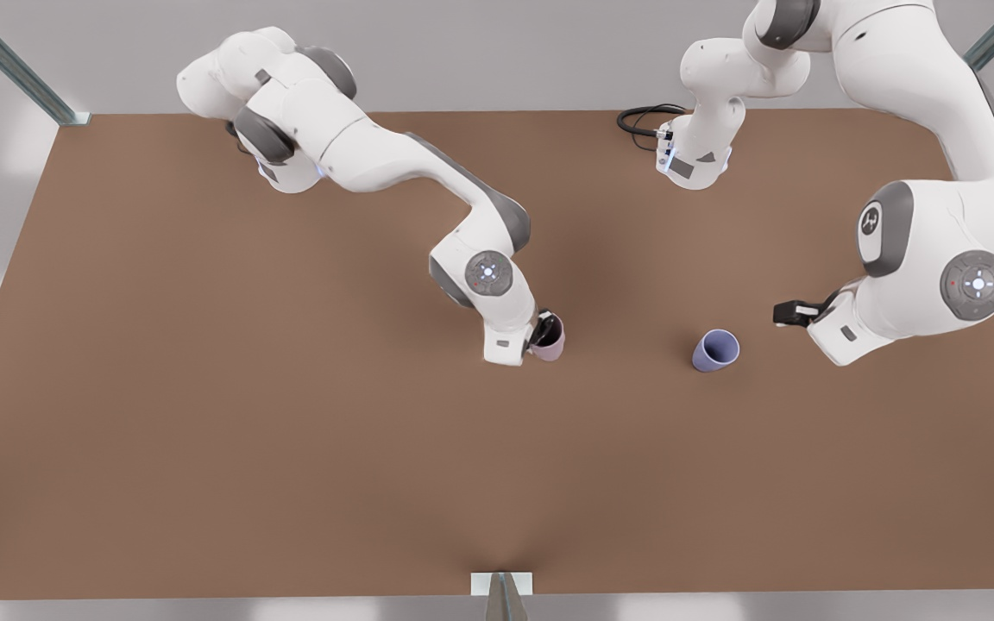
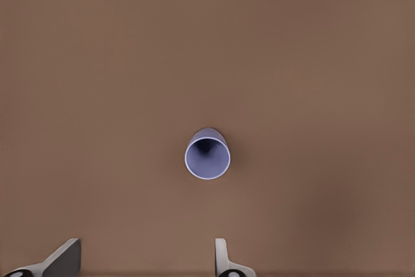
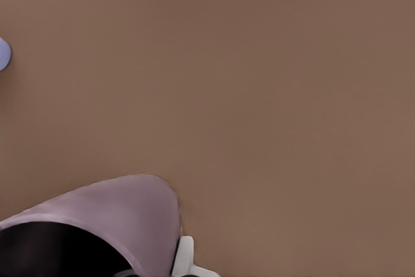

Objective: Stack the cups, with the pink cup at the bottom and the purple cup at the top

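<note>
Pink cup [image 1: 550,342] apparently between right gripper [image 1: 542,332] fingers

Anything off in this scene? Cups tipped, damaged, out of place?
Nothing stands out. The purple cup stands upright and alone on the table, undamaged. The pink cup is upright at the right end effector, one finger inside its rim. The left end effector hovers open near the purple cup.
</note>
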You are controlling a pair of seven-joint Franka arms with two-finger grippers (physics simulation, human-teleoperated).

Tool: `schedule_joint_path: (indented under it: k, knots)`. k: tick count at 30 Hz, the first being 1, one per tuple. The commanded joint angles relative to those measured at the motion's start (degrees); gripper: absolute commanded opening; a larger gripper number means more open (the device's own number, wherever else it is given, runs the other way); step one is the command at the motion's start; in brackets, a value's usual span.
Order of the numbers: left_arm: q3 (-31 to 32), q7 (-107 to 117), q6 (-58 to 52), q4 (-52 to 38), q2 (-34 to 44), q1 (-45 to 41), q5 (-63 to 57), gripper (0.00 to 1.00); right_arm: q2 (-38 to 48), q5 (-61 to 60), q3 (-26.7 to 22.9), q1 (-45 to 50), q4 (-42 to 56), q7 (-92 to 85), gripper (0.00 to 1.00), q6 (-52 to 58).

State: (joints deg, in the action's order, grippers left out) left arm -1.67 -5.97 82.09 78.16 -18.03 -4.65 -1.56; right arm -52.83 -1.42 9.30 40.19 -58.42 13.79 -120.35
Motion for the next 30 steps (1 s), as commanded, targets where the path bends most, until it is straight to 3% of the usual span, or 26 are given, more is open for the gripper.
schedule_joint_path:
  k: [1, 4, 10, 12, 16, 18, 21, 27, 30]
  knots:
    - [0.0, -0.09, 0.26, -0.03, -0.08, 0.08, -0.02, 1.0, -3.34, 0.45, -1.82, 2.35, 3.31, 42.72, 0.21, 2.84]
    - [-0.09, -0.01, 1.41, 0.33, -1.13, -0.01, 0.24, 1.0, -6.15, 0.45, -4.37, 3.4, 3.66, 43.87, 0.21, 2.22]
    - [-0.44, -0.09, 6.06, 5.07, -1.13, -0.01, 0.85, 1.0, -8.17, 0.37, -4.55, 3.58, 5.33, 45.19, 0.21, 2.13]
    - [-0.44, -0.09, 7.63, 6.91, -0.96, -0.01, 1.21, 1.0, -8.26, 0.37, -4.46, 3.58, 5.25, 45.28, 0.29, 2.04]
    - [-1.58, -0.09, 23.02, 23.79, 5.2, -0.1, 2.79, 1.0, -8.43, 0.28, -4.55, 3.58, 5.25, 45.1, 0.35, 2.22]
    - [-1.58, -0.09, 28.03, 27.48, 5.28, -0.19, 4.01, 1.0, -8.26, 0.28, -4.72, 3.58, 5.25, 45.01, 0.35, 2.83]
    - [-1.58, -0.01, 38.67, 36.8, 6.87, -0.36, 4.63, 1.0, -7.56, 0.28, -4.72, 3.58, 4.98, 45.01, 0.45, 3.01]
    - [-1.58, -0.01, 40.52, 37.86, 4.67, -0.62, 4.63, 1.0, -3.95, -0.42, -4.72, 3.58, 4.46, 44.75, 0.49, 6.17]
    - [-1.58, -0.09, 40.96, 37.86, 4.32, -0.54, 4.63, 1.0, 2.28, -0.6, -4.81, 2.96, -1.6, 41.85, 0.52, 6.09]
